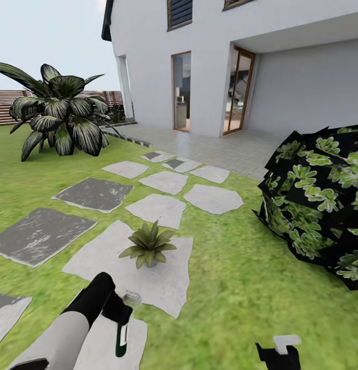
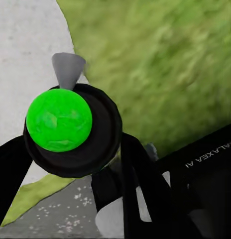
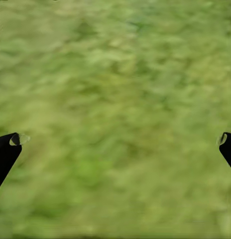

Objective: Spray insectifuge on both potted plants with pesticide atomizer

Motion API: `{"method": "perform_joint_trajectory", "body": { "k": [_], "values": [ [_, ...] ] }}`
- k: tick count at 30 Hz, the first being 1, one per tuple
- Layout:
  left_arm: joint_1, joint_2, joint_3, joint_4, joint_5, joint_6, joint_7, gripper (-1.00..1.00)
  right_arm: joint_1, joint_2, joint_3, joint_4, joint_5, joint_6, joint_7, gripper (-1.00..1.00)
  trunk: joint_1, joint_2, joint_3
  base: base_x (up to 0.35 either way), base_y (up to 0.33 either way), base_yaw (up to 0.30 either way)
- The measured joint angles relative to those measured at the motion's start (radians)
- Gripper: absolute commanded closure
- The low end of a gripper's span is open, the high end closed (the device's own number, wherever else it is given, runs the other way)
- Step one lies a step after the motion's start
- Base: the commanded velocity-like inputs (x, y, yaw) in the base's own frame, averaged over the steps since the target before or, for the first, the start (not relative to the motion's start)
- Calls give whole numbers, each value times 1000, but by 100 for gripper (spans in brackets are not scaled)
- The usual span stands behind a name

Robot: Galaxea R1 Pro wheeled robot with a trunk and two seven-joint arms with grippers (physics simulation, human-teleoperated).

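Lawn behind; left arm [image 2: 205, 164] reads "GALAXEA AI".

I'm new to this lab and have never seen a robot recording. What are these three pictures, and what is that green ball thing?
These are simulator renders from a wheeled robot with two arms. The large picture comes from a camera on its head, looking down over a lawn with grey stepping slabs. A small potted plant stands on the nearest slab, a house behind it.

The other two pictures come from cameras on the wrists. The left hand is shut on the atomizer: the green ball is its top seen from above, with a grey nozzle pointing outward. In the head picture it is the dark bottle at the arm's end.

The right hand is open, its two black fingertips spread wide over bare grass, holding nothing.
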Motion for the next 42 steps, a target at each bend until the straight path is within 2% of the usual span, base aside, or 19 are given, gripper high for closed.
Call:
{"method": "perform_joint_trajectory", "body": {
  "k": [1, 4, 5, 8, 17, 19, 20, 22, 24, 25, 27, 29, 30, 33, 34, 35, 36, 38, 42],
  "values": [
    [-18, -2, -20, -2, -2, 29, 0, 100, 0, 6, 0, 1, -1, 0, 0, -100, 0, 0, 0, 276, 0, 0],
    [-39, -2, -90, -3, -3, 60, -2, 100, 0, 26, 0, 2, -1, 0, -2, -100, 0, 0, 0, 314, 0, -33],
    [-42, -3, -100, -4, -2, 63, -3, 100, 0, 30, 0, 2, -1, 0, -1, -100, 0, 0, 0, 330, 0, -146],
    [-54, -11, -115, -5, 2, 69, -5, 100, 0, 39, 0, 3, 1, 0, 1, -100, 0, 0, 0, 336, 0, -246],
    [-70, -17, -119, -2, 8, 87, -15, 100, 0, 42, 0, 3, 2, 0, -3, -100, 0, 0, 0, 339, 0, -248],
    [-78, -16, -120, 6, 5, 91, -45, 100, 0, 42, 1, 4, 4, 0, 1, -100, 0, 0, 0, 340, 0, -39],
    [-81, -12, -127, 9, 3, 92, -78, 100, 1, 43, 2, 5, 5, 1, 3, -100, 0, 0, 0, 340, 0, -17],
    [-91, -5, -154, 8, -5, 92, -144, 100, 1, 43, 2, 13, 7, 1, 5, -100, 0, 0, 0, 243, 0, -7],
    [-117, 1, -195, 10, -31, 95, -204, 100, 1, 43, 2, 21, 8, 1, 5, -100, 0, 0, 0, 78, 0, -2],
    [-135, 13, -216, 11, -65, 99, -265, 100, 2, 43, 2, 24, 9, 1, 5, -100, 0, 0, 0, 25, 0, -1],
    [-142, 21, -223, 11, -97, 101, -319, 100, 2, 43, 2, 24, 9, 1, 5, -100, 0, 0, 0, 12, 0, 0],
    [-150, 25, -224, 6, -158, 100, -372, 100, 2, 43, 2, 26, 9, 1, 5, -100, 0, 0, 0, 3, 0, 0],
    [-172, 26, -224, 5, -231, 99, -421, 100, 2, 43, 2, 26, 9, 1, 5, -100, 0, 0, 0, 1, 0, 0],
    [-199, 27, -223, 10, -310, 101, -502, 100, 2, 43, 2, 26, 8, 1, 5, -100, 0, 0, 0, 0, 0, 0],
    [-203, 25, -224, 10, -343, 102, -530, 100, 2, 43, 2, 26, 7, 1, 4, -100, 0, 0, 0, 0, 0, 0],
    [-207, 22, -225, 11, -391, 102, -558, 100, 2, 43, 2, 25, 7, 1, 3, -100, 0, 0, 0, 0, 0, 0],
    [-208, 19, -225, 11, -420, 103, -570, 100, 2, 43, 2, 25, 7, 1, 3, -100, 0, 0, 0, 28, 6, 0],
    [-210, 17, -223, 10, -462, 103, -584, 100, 2, 43, 2, 25, 7, 1, 3, -100, 0, 0, 0, 177, 56, 0],
    [-209, 13, -222, 10, -482, 103, -591, 100, 2, 43, 2, 25, 7, 1, 2, -100, 0, 0, 0, 292, 94, 0]
  ]
}}
